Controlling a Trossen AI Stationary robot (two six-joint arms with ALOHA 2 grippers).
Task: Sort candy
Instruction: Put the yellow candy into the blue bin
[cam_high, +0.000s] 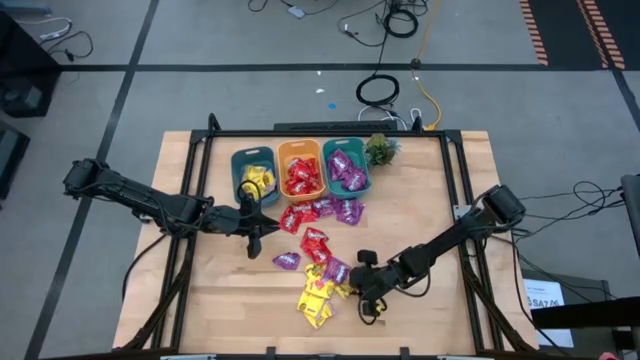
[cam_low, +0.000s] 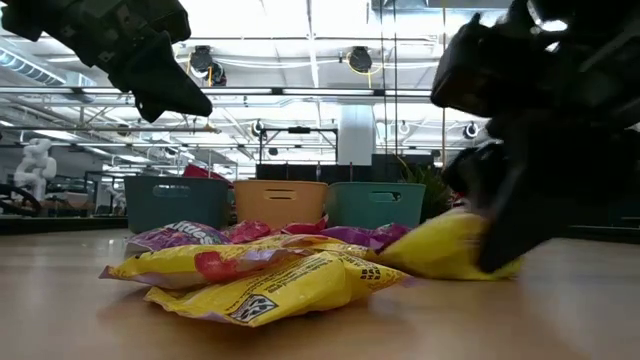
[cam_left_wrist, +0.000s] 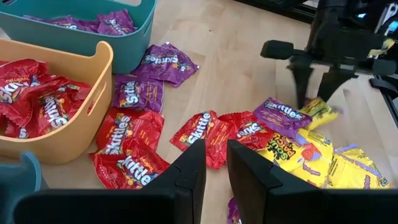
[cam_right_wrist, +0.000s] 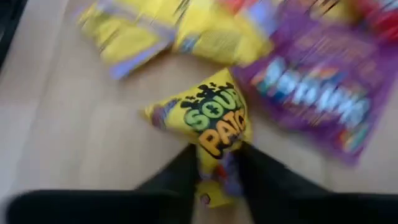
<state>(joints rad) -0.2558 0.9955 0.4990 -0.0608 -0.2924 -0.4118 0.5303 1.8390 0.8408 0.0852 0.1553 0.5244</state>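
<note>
Red, purple and yellow candy packets (cam_high: 318, 262) lie loose on the table in front of three bins. My right gripper (cam_high: 368, 296) is down at the pile's near right side, closing on a yellow packet (cam_right_wrist: 211, 121); the left wrist view shows this gripper (cam_left_wrist: 314, 93) standing over it. My left gripper (cam_high: 252, 228) hovers above the table just near of the left teal bin (cam_high: 253, 172). Its fingers (cam_left_wrist: 189, 177) are open by a narrow gap and hold nothing. In the low view the yellow packet (cam_low: 440, 250) sits beside the dark right gripper (cam_low: 515, 215). My right gripper is closing on the yellow packet at one end (cam_right_wrist: 214, 163) with its two fingers, which come down at it from above on a slant. The rest of the packet sticks out ahead of the fingers. In the low view its lower edge (cam_low: 450, 272) seems to be on the table.
The left teal bin holds yellow packets, the orange bin (cam_high: 301, 170) red ones, and the right teal bin (cam_high: 346, 166) purple ones. A small green plant (cam_high: 380, 150) stands right of the bins. Bare wood (cam_high: 220, 300) lies near and left of the pile.
</note>
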